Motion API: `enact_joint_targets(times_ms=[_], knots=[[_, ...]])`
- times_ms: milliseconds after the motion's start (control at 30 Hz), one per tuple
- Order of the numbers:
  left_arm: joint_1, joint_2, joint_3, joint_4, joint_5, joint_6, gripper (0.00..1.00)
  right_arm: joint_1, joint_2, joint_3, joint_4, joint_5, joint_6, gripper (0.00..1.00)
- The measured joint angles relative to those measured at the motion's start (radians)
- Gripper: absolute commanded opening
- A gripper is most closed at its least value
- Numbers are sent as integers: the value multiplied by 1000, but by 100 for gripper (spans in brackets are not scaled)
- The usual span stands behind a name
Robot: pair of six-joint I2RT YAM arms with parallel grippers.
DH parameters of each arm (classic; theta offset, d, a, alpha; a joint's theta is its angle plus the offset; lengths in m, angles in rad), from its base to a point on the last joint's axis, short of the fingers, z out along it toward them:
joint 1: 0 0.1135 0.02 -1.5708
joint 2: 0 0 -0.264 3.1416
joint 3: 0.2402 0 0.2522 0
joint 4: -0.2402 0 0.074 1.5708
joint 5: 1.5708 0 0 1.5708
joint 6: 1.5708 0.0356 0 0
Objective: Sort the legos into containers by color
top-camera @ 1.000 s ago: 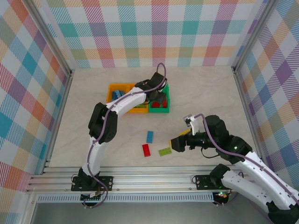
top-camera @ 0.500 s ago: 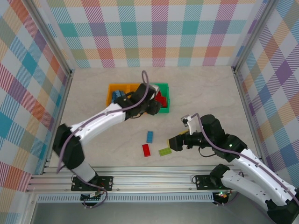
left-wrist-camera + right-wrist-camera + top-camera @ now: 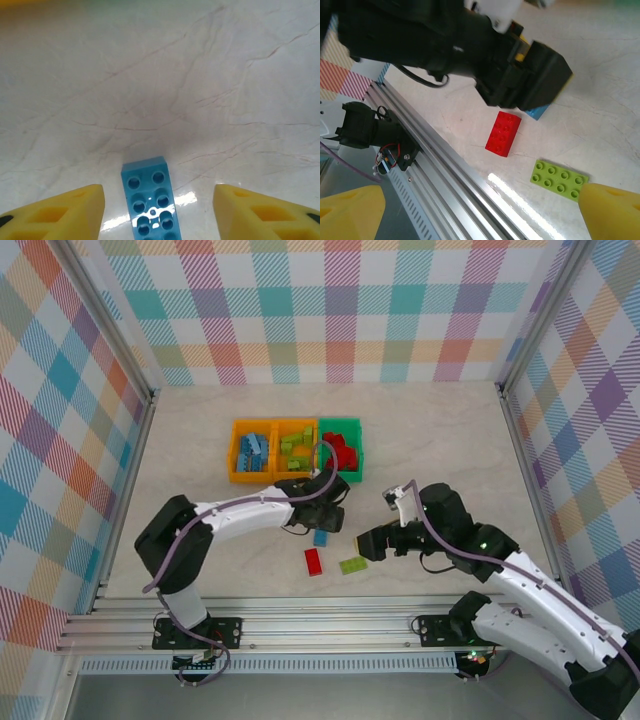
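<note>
A blue lego (image 3: 147,202) lies flat on the table between the yellow fingers (image 3: 55,215) of my left gripper (image 3: 159,217). The jaws are open and clear of the lego on both sides. From above, the left gripper (image 3: 323,520) hangs just behind this blue lego (image 3: 321,537). A red lego (image 3: 313,561) and a lime green flat lego (image 3: 352,564) lie close by. My right gripper (image 3: 368,543) is open beside the green lego (image 3: 559,178), with the red lego (image 3: 503,133) ahead of it. The containers hold sorted legos: orange (image 3: 250,452) with blue, orange (image 3: 296,445) with green, green (image 3: 342,445) with red.
The aluminium rail (image 3: 300,615) runs along the near table edge, just below the loose legos. The left arm's black wrist (image 3: 520,75) sits close above the red lego in the right wrist view. Checked walls enclose the table on three sides.
The left arm swung from over the containers toward the near side and came down over the blue lego, its jaws widening. The right gripper crept slightly left toward the green lego.
</note>
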Motion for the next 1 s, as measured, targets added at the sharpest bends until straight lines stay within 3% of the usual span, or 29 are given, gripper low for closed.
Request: enact_joint_targets(times_ms=[300,533,667,1000], knots=[[-8,114,21,-21,-14,0,63,0,-38,-14,-6,18,0,100],[-32,119,21,-25,-14,-19,41,0,-19,-22,-6,16,0,100],[-34,119,22,-32,-19,-24,34,0,-18,-23,-6,16,0,100],[-19,92,89,-75,-98,21,35,0,-43,-23,-8,16,4,100]])
